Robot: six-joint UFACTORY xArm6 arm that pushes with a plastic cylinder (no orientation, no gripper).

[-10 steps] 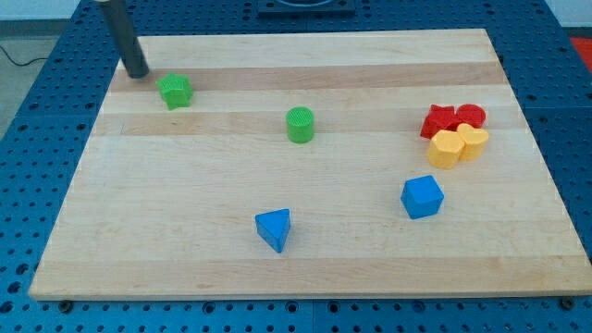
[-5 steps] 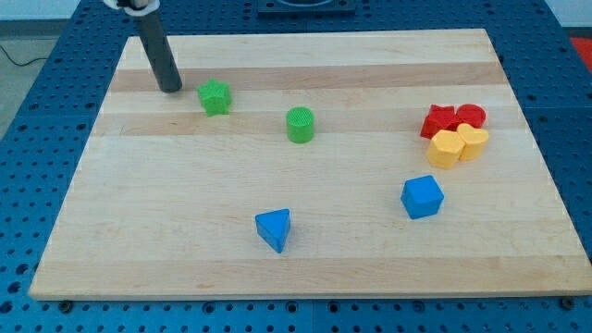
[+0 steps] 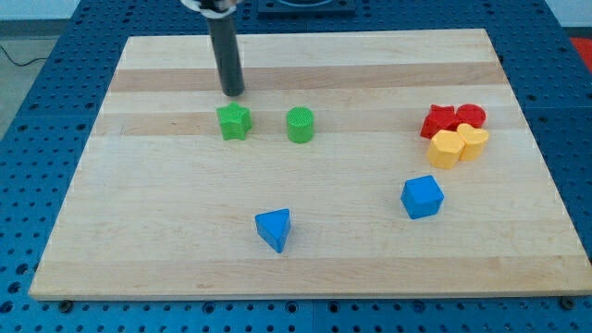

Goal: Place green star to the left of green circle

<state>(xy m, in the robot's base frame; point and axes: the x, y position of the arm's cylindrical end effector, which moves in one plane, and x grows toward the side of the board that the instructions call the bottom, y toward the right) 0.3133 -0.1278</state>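
Green star point(image 3: 234, 121) sits left of one green circle point(image 3: 300, 125), my tip point(image 3: 233, 92) just behind it; two blue, two red, two yellow blocks.

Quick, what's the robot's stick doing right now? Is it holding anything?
My tip: no end effector to open or close, holding nothing. It sits just behind the green star, not touching it.
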